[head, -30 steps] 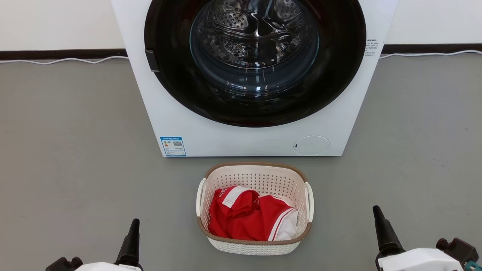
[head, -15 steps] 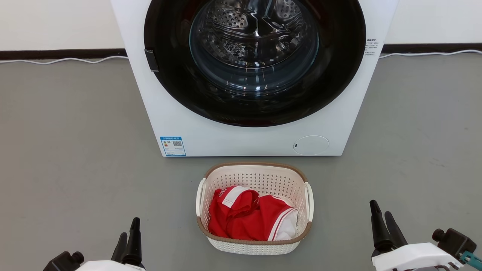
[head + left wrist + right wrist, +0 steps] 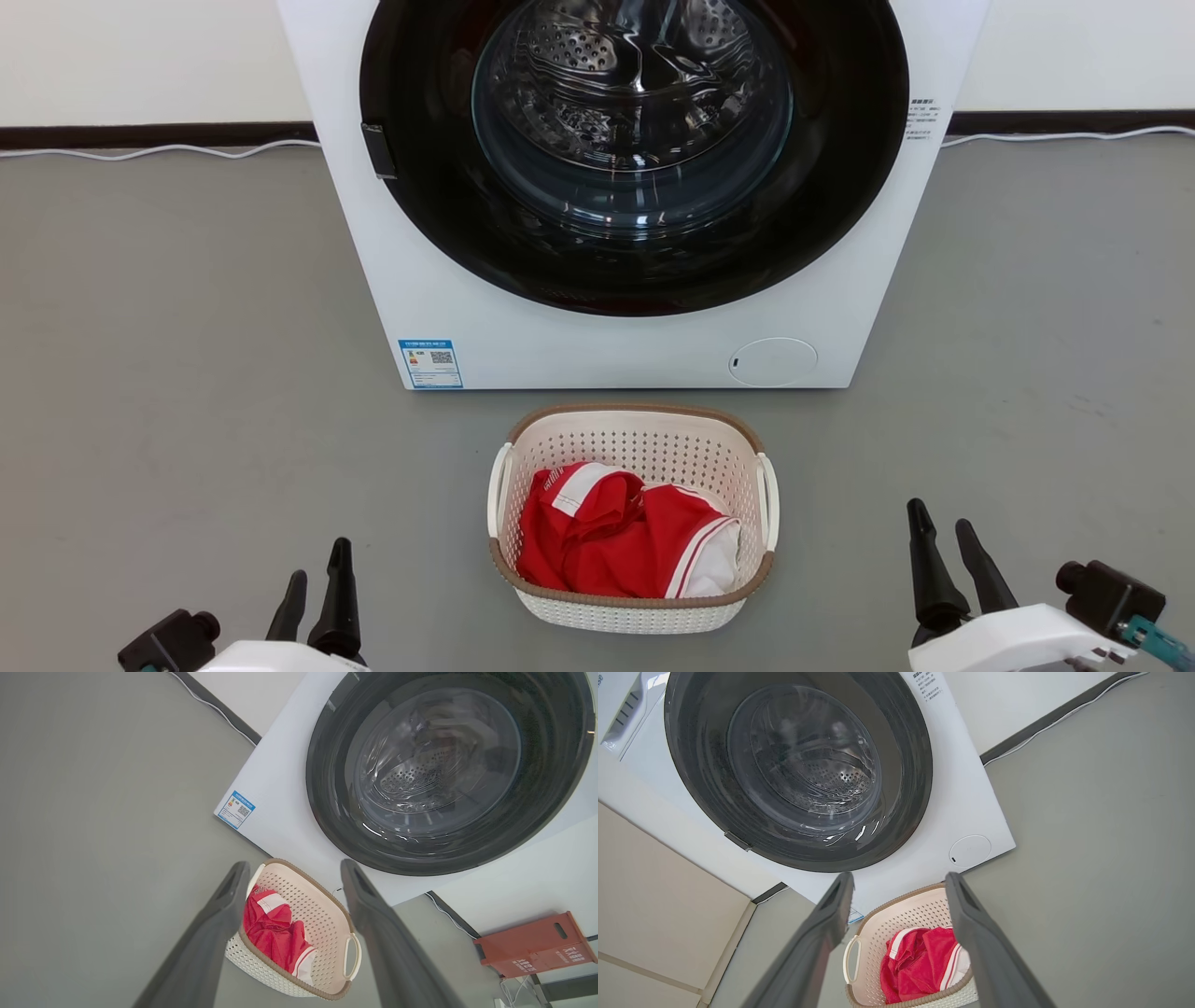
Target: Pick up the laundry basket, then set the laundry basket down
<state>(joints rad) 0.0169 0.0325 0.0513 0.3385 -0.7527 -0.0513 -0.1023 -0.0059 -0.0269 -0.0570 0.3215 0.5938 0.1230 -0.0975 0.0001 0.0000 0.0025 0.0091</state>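
Step in hand, by the look: approach, pre-grasp, nothing lifted yet. Far left of head view: left pincer, released, fingers apart, empty, well apart from left loop handle. Centre: laundry basket, flat on grey floor, just in front of washing machine; cannot tell for sure whether touching it, prob. not. Inside: red & white garment, bunched up. Right: right pincer, likewise released & empty, well apart from right loop handle. Same in both wrist views: wide gap betw. own fingers, basket seen beyond them, no contact. Next, prob.: bring both arms inward & down, one per handle, line up each gap w/ its loop, clamp evenly, then raise level w/o spilling garment. Risk w/ uneven grip: light plastic tipping to one side. Vs 1 s ago: then also open on both sides, each showing edge-on as a single dark spike; 0.5 s ago wrists slightly turned; now turned further. Arms otherwise hardly shifted. Basket, garment & machine in same place throughout.
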